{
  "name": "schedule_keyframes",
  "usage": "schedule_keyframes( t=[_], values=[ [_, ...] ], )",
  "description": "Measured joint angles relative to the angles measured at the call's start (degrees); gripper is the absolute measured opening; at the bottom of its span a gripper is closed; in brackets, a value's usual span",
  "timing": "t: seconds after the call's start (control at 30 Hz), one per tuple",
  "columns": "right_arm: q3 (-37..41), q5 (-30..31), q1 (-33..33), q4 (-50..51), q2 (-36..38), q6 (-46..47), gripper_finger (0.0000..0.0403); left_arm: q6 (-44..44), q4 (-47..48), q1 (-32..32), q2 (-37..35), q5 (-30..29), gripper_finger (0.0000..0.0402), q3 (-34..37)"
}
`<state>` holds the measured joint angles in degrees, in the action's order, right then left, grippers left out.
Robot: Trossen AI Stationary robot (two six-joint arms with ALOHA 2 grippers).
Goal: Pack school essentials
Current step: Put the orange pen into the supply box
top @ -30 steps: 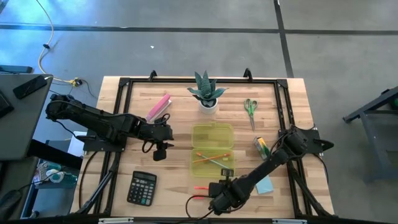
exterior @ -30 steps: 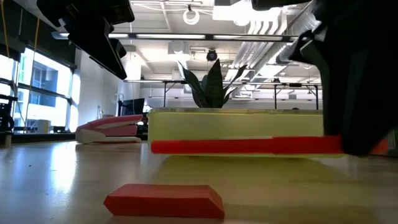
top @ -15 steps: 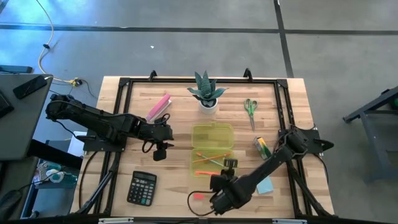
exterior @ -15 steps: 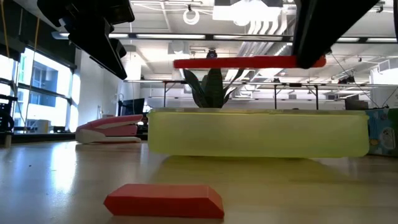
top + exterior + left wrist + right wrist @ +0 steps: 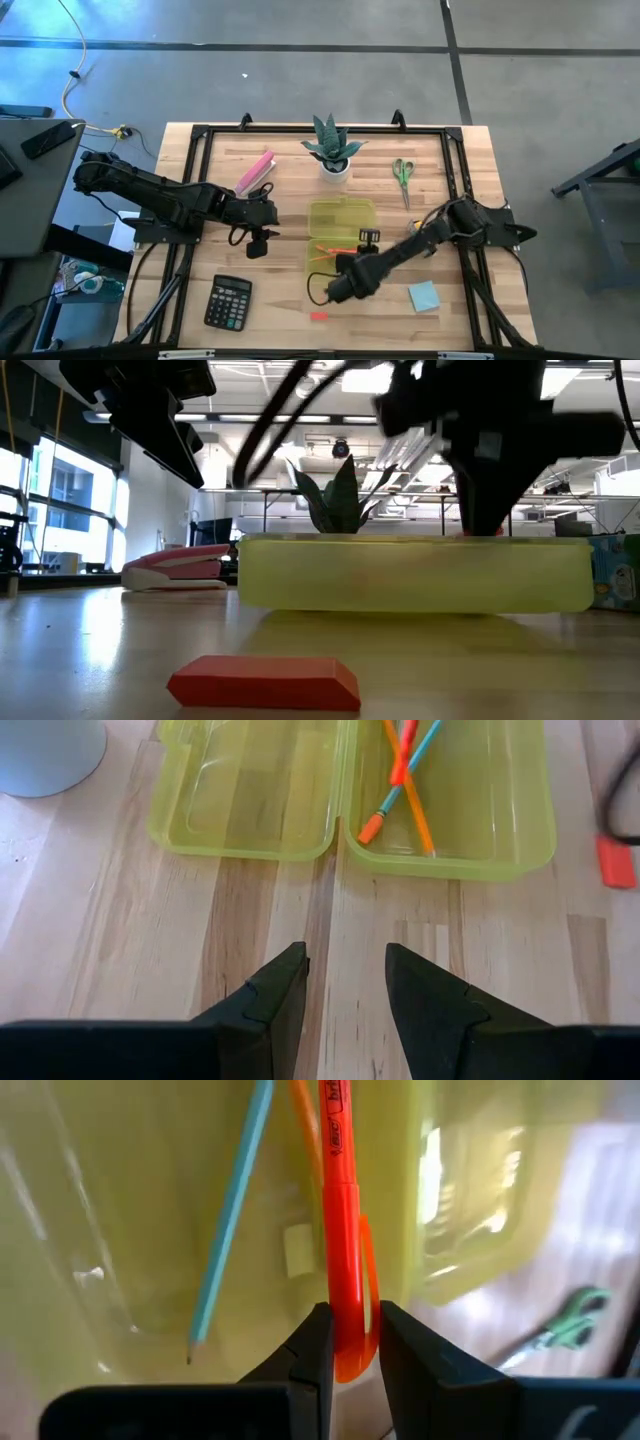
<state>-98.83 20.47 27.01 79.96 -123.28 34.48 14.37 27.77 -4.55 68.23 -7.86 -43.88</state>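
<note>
Right gripper (image 5: 347, 1342) has its jaws pinched tight on the red-orange pen (image 5: 340, 1210), holding it down inside the yellow-green case (image 5: 341, 238) mid-table, next to the blue pencil (image 5: 232, 1210). Left gripper (image 5: 345, 982) hovers near the case, jaws partly open, empty.

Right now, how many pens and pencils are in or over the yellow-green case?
3: a blue pencil and an orange pencil lie crossed on its floor; the red-orange pen is above them, gripped by the right tool. None look hidden.
</note>
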Motion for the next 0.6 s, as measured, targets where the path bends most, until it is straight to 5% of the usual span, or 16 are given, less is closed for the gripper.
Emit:
schedule_keyframes(
  t=[0.4,0.6],
  values=[
    [1.0,-9.0,-3.06,-7.15,0.04,-6.27,0.0052,-0.02,0.02,0.02,0.0,-0.07,0.0126,0.0],
    [0.98,-8.75,-3.0,-7.15,0.02,-6.11,0.0096,-0.02,0.0,0.02,0.0,-0.07,0.0126,0.0]
  ],
)
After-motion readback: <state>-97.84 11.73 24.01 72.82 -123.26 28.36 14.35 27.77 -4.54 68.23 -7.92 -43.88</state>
